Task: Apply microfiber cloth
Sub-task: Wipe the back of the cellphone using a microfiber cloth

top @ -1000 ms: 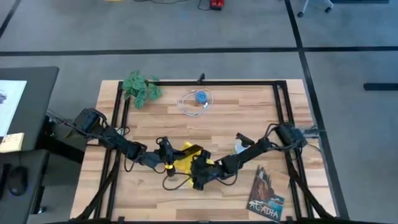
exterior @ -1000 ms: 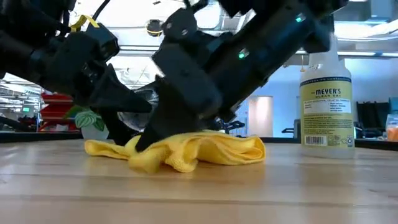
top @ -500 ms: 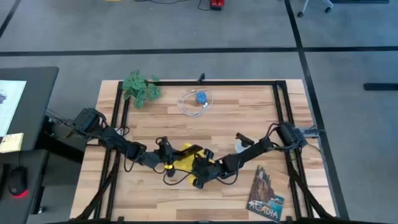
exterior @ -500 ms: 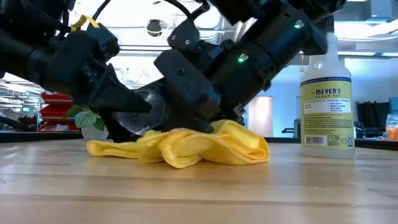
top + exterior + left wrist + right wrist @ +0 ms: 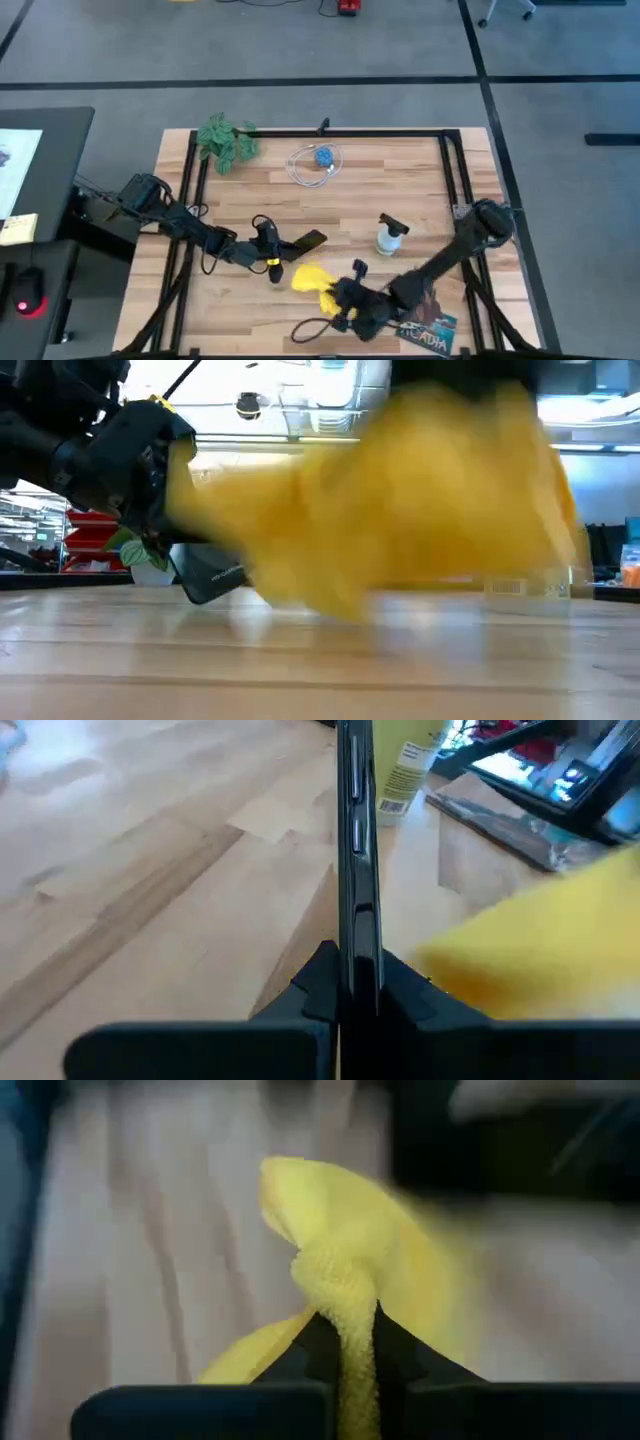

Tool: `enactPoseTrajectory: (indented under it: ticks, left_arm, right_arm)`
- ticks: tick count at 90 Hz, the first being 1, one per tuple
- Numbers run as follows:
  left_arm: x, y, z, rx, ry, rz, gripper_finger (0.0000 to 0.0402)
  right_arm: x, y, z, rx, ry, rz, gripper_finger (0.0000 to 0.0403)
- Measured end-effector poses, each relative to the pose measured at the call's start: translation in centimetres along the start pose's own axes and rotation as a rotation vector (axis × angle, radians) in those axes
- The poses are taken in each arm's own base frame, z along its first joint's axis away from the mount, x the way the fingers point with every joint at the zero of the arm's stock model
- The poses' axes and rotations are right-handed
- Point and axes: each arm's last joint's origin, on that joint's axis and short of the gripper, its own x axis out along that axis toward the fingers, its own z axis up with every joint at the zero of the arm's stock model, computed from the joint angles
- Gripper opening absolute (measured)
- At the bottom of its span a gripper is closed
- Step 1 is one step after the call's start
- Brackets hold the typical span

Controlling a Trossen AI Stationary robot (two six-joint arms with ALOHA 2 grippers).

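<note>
My right gripper point(image 5: 338, 292) is near the table's front edge, shut on the bright yellow microfiber cloth point(image 5: 314, 279). In the low view the cloth point(image 5: 400, 490) is a large yellow blur close to the camera. My left gripper point(image 5: 283, 248) is at the table's middle left, shut on a black smartphone point(image 5: 308, 241). The phone is uncovered and points toward the table's right. The cloth lies apart from the phone, on its near side. My left gripper pinches the smartphone's near end point(image 5: 357, 955) between its two fingers, one on each flat face. The fingers come level from the table's left and lie along the phone. The phone stands on edge, its side buttons point(image 5: 355, 795) up. Whether its lower corner point(image 5: 205, 592) touches the table I cannot tell. My right gripper pinches a bunched fold of the cloth point(image 5: 343, 1295) between its two fingers, several layers thick. The fingers come from the table's right side, slanting down. The rest of the cloth point(image 5: 300, 1200) trails beyond the fingertips. I cannot tell if it is clear of the table.
A spray bottle point(image 5: 389, 236) stands right of the phone. A dark illustrated booklet point(image 5: 428, 322) lies at the near right, beside my right arm. A green plant point(image 5: 226, 140) and a blue object in a cable coil point(image 5: 320, 160) lie at the far side.
My right gripper has shut on the cloth and pulled back quickly toward the table's near edge. The cloth, which lay bunched over the phone between both grippers, has been drawn off it and carried along, leaving the phone bare. My left gripper has kept still.
</note>
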Motion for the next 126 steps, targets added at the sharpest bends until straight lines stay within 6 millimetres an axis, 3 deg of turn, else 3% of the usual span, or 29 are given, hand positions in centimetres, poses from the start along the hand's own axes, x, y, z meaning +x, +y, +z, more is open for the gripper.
enactPoseTrajectory:
  ticks: [10, 21, 35, 64, 76, 95, 115, 126]
  left_arm:
    - [0.0, -0.3, 0.4, -0.070, -0.016, -0.060, 0.0010]
    - [0.0, -0.7, 1.0, -0.121, -0.065, -0.110, 0.0010]
    - [-0.1, -1.0, 1.7, -0.166, -0.124, -0.148, 0.0010]
    - [-0.3, -1.6, 2.7, -0.193, -0.203, -0.213, 0.0010]
    - [-0.3, -1.6, 2.7, -0.189, -0.199, -0.220, 0.0010]
    - [-0.4, -1.7, 2.5, -0.176, -0.181, -0.237, 0.0010]
    - [-0.4, -1.8, 2.5, -0.145, -0.180, -0.253, 0.0010]
    - [-0.4, -1.8, 2.5, -0.134, -0.172, -0.263, 0.0010]
  right_arm:
    - [-0.5, 0.0, 1.8, -0.097, -0.125, -0.107, 0.0002]
    - [1.4, 0.0, 2.9, -0.182, -0.166, -0.140, 0.0001]
    - [4.9, -0.3, 1.3, -0.323, -0.137, -0.150, 0.0001]
    - [9.1, -0.5, -0.2, -0.386, -0.061, -0.056, 0.0001]
    - [9.5, -1.2, 0.1, -0.430, -0.060, -0.149, 0.0001]
    - [7.9, -2.4, 2.1, -0.474, -0.078, -0.345, 0.0001]
    - [7.3, -2.8, 3.3, -0.463, -0.084, -0.350, 0.0001]
    - [8.1, -2.8, 3.6, -0.407, -0.076, -0.228, 0.0001]
